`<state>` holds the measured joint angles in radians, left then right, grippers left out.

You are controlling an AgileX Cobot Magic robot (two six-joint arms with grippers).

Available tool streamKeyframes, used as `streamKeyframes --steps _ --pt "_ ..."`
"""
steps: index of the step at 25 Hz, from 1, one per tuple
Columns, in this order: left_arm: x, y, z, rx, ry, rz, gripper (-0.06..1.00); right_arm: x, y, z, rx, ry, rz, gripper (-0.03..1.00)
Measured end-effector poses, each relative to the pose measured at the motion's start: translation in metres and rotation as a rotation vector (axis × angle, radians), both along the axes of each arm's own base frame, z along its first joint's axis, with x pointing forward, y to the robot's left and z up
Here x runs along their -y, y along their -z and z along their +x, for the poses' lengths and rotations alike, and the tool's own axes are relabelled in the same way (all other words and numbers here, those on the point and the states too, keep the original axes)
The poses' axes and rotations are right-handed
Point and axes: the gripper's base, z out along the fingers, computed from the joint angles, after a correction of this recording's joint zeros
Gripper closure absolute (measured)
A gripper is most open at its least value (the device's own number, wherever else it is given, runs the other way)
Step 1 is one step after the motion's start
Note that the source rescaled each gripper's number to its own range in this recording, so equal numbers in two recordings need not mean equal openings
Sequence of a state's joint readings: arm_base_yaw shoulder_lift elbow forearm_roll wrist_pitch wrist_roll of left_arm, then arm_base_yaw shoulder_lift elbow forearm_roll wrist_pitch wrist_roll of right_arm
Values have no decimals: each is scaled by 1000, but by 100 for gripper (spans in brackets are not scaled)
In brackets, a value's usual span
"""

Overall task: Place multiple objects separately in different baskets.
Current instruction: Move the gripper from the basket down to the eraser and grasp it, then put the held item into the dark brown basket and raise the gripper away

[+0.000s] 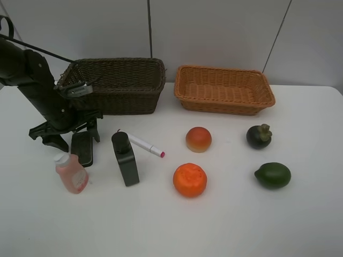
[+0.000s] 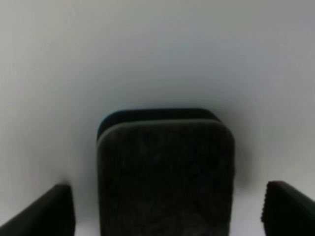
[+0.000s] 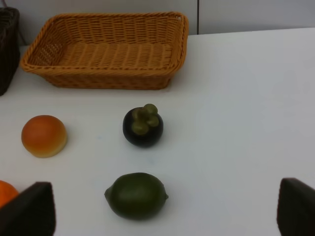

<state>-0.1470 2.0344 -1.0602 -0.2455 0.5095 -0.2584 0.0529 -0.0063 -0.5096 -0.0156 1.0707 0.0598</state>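
State of left gripper (image 1: 77, 141): spread. Set low at the white table (image 1: 241, 225), astride the flat black rectangular eraser (image 1: 82, 151), with one of the fingers (image 2: 44, 214) on each side. In the left wrist view, a strip of bare table visible between each finger and the eraser: no contact, no pinch.

State of right gripper (image 3: 161, 211): spread wide, pinching nothing. Outside the exterior high view; seen only in the right wrist view, over the right part of the table.

Location of containers:
- Deep dark brown woven wicker basket (image 1: 123, 99): rear left of the table, just behind the left gripper.
- Shallow orange-tan woven wicker basket (image 1: 225, 104): rear right, beside the first, with a gap between.

Location of items, all on the table and outside both baskets:
- Pink plastic bottle with white cap (image 1: 72, 174): front left, just in front of the eraser.
- Black rectangular bottle (image 1: 127, 163): just right of the eraser, apart from it.
- White marker with pink tip (image 1: 143, 143): lying flat, slanted, behind the black bottle; contact with the bottle not discernible.
- Round peach-coloured fruit (image 1: 198, 139): mid-table.
- Round orange (image 1: 189, 180): just in front of the peach-coloured fruit, apart.
- Dark purple mangosteen with green calyx (image 1: 259, 136): right of the peach-coloured fruit.
- Green avocado-like fruit (image 1: 272, 175): in front of the mangosteen, apart.
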Motion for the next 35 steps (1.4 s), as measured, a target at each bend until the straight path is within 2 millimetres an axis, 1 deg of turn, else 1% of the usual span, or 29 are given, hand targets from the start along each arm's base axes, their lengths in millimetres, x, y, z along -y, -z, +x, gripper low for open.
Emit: streamKeyframes --steps 2,3,4,10,13,15,17,19,21,23,27,30,32,35 --pt "0 1 0 1 0 1 28 0 0 0 0 0 0 -3" --pt "0 2 0 -2 0 1 42 0 0 0 0 0 0 -3" --pt "0 1 0 -2 0 1 43 0 0 0 0 0 0 -3" --pt "0 0 0 2 9 1 42 0 0 0 0 0 0 -3" --pt "0 -10 -1 17 20 -4 42 0 0 0 0 0 0 -3" --pt "0 -31 -2 66 28 -13 42 0 0 0 0 0 0 -3" --pt "0 -58 -3 139 30 -24 42 0 0 0 0 0 0 -3" --pt "0 -88 -6 229 31 -37 42 0 0 0 0 0 0 -3" --pt "-1 -114 -8 333 25 -45 42 0 0 0 0 0 0 -3" --pt "-2 -136 -7 457 12 -51 42 0 0 0 0 0 0 -3" --pt "-3 -161 12 696 -27 -53 42 0 0 0 0 0 0 -3" --pt "-3 -170 35 839 -56 -50 42 0 0 0 0 0 0 -3" --pt "-3 -169 51 918 -65 -40 42 0 0 0 0 0 0 -3" --pt "-2 -155 72 976 -52 -10 42 0 0 0 0 0 0 -3"
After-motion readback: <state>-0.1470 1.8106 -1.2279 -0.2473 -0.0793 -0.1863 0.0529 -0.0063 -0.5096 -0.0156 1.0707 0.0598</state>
